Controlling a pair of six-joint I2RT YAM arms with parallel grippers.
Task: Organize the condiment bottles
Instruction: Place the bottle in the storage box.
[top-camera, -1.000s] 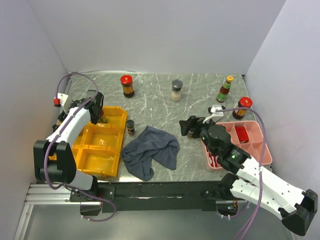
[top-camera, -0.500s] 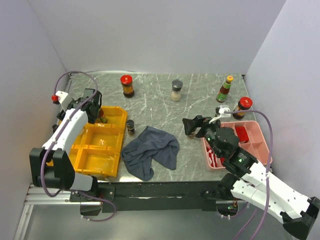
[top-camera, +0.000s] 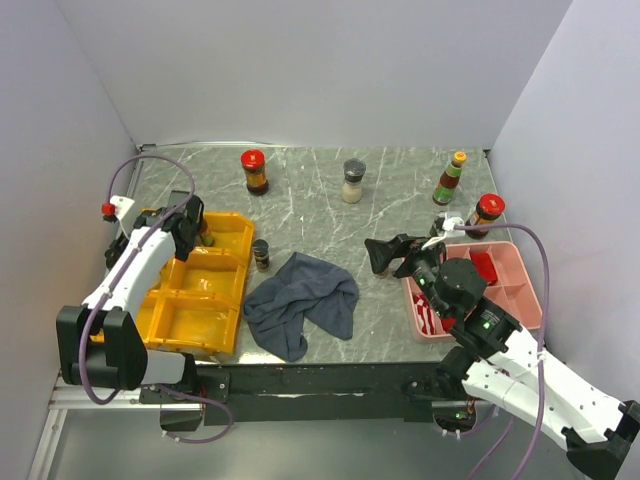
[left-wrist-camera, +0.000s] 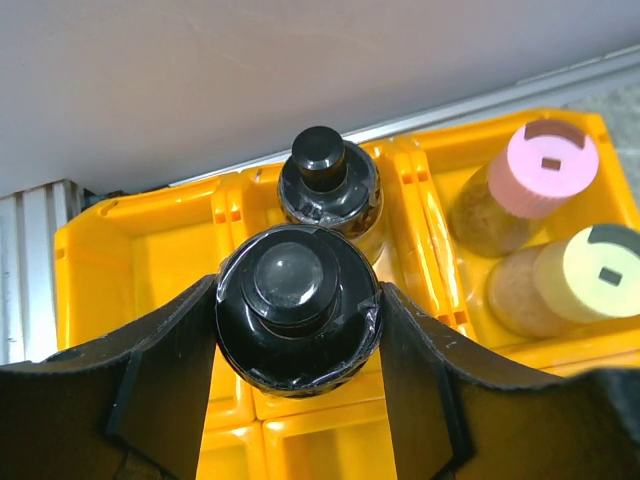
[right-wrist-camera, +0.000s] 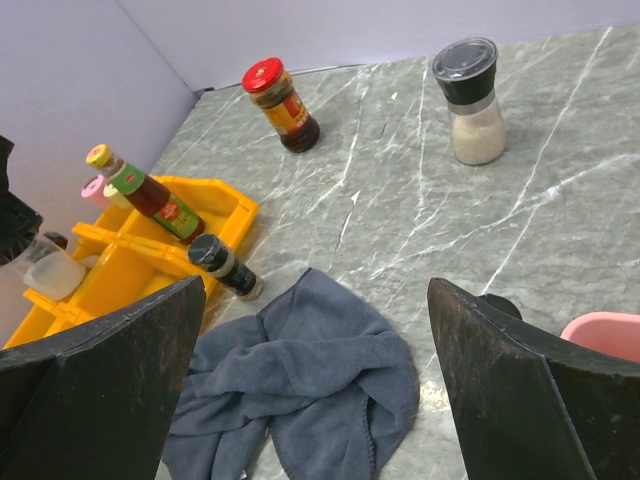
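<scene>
Scanning the overhead view first: my left jaws hang over the far end of the yellow tray (top-camera: 195, 315), my right jaws sit spread near the pink tray (top-camera: 515, 300), and loose bottles dot the worktop (top-camera: 310, 215): a red-capped jar (top-camera: 254, 171), a grey-capped grinder (top-camera: 353, 181), an orange-capped sauce bottle (top-camera: 451, 178), a second red-capped jar (top-camera: 487, 213) and a small black-capped bottle (top-camera: 261, 254) just beside the dark cloth (top-camera: 300, 300). On the left wrist camera, the left jaws are closed part-way onto a wide black-capped jar (left-wrist-camera: 298, 300), pressing either side of its shrink-wrapped cap above the tray, with a black-stoppered bottle (left-wrist-camera: 328, 185) standing just behind it and a pink-capped jar (left-wrist-camera: 548, 168) and pale-capped jar (left-wrist-camera: 598, 270) in the next compartment. I reckon it's glass below that cap: rigid, breakable, the wrap slick, so a cap-side hold wants a gentle set-down. On the right wrist camera, the jaws are wide open and hold nothing. The grinder stands ahead, and I'd take it low on its glass body, not the cap.
</scene>
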